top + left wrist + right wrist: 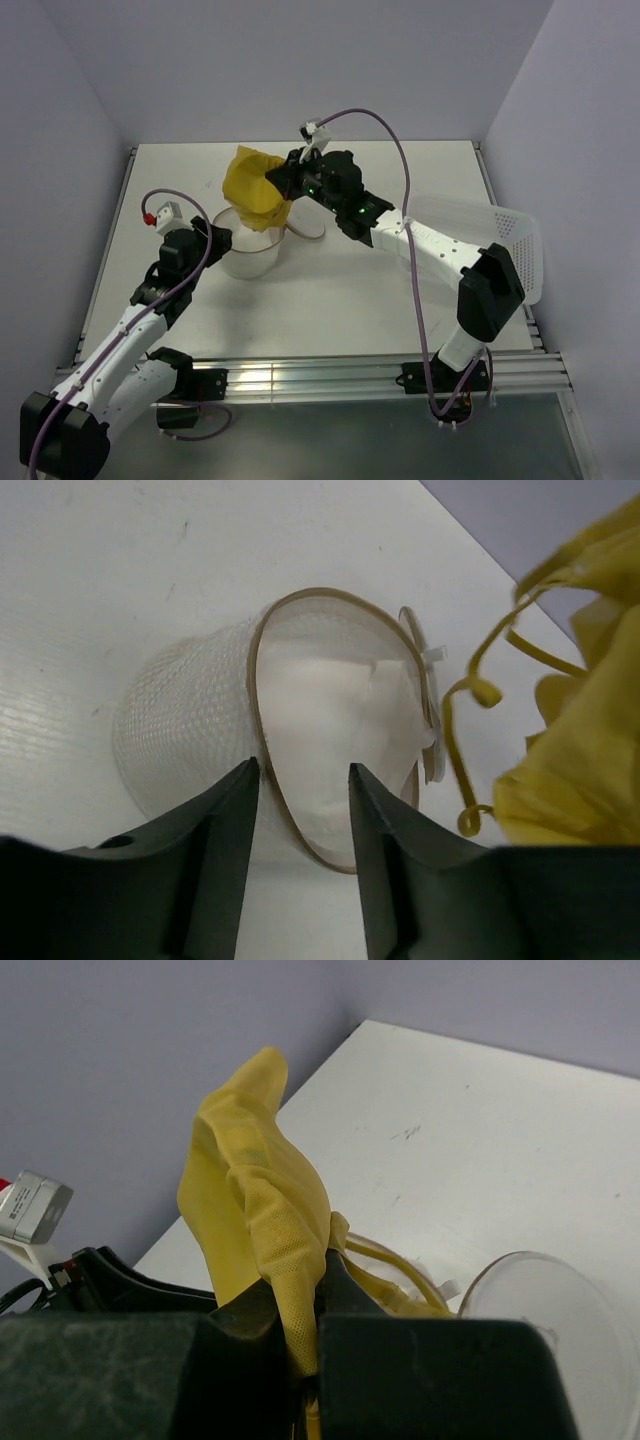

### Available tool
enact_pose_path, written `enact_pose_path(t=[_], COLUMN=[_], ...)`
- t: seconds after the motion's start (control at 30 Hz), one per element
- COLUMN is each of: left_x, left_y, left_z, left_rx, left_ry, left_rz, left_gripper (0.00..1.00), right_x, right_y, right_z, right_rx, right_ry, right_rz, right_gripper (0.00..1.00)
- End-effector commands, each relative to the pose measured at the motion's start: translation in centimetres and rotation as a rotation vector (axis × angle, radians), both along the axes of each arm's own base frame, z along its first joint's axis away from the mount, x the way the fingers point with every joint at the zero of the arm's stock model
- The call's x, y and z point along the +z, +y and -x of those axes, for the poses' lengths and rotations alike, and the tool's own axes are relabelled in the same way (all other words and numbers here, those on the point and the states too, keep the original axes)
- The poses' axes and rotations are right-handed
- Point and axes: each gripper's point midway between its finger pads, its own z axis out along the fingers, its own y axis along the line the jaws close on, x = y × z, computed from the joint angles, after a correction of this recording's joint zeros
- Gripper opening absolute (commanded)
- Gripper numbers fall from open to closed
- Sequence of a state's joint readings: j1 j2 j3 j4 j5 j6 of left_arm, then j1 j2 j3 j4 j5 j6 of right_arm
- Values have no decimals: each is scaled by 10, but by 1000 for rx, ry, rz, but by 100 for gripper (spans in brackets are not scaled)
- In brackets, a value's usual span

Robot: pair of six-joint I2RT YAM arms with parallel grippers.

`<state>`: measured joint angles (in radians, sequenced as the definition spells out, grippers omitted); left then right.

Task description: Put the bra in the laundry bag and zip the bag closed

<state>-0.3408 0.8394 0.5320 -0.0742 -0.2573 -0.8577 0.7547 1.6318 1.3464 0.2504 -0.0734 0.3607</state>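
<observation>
White table (380, 290) below us, pale walls all round. We've got the right gripper (300, 1310) clamped tight on the bra (255, 185), and the yellow fabric hangs from it just above the bag's (247, 250) far side. Its straps dangle beside the bag's open mouth. At the bag's near rim sits the left gripper (302, 770), jaws parted, the rim running between them.

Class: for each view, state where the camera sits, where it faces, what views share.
Top external: high behind the robot, looking down at the table; left arm and right arm show.
Left wrist: on left arm, facing the laundry bag; left gripper frames it.
Right wrist: on right arm, facing a wall; right gripper clamps the bra.
Shared: all three show bra and laundry bag.
</observation>
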Motion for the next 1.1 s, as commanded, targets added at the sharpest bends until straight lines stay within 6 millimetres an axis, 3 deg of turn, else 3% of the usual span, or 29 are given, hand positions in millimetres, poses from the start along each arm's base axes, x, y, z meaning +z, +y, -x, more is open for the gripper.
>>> enact_pose_path(t=[0.0,0.1,0.13,0.2,0.23,0.3,0.4,0.57,0.77,1.0,1.07], left_x=[13,7,5,1,-2,-4,-4,8,18,39,43], left_y=[-10,-7,-7,-6,-6,-6,-4,-6,-9,-37,-46], left_z=[-4,-3,-3,-2,-1,0,1,2,2,-4,-6], left_rx=[-60,-49,-48,-49,-50,-52,-45,-48,-60,-187,-231], left_ry=[-56,-44,-40,-32,-26,-23,-28,-87,-119,-179,-190], left_rz=[15,5,2,-2,-4,-6,-7,27,55,138,146], left_gripper=[45,32,26,12,8,0,0,0,0,0,0], right_x=[30,22,10,3,-10,-16,-44,-69,-103,-152,-156], right_y=[18,32,36,39,40,42,43,41,38,35,33], right_z=[3,5,2,-2,-5,-7,-5,-2,18,46,53], right_rx=[61,111,109,91,83,79,75,67,57,78,86], right_ry=[-31,12,35,61,84,95,129,145,132,196,196], right_rz=[-120,-163,-161,-195,-189,-214,-211,-218,-163,-68,-51], right_gripper=[0,0,0,0,0,0,0,0,0,0,0])
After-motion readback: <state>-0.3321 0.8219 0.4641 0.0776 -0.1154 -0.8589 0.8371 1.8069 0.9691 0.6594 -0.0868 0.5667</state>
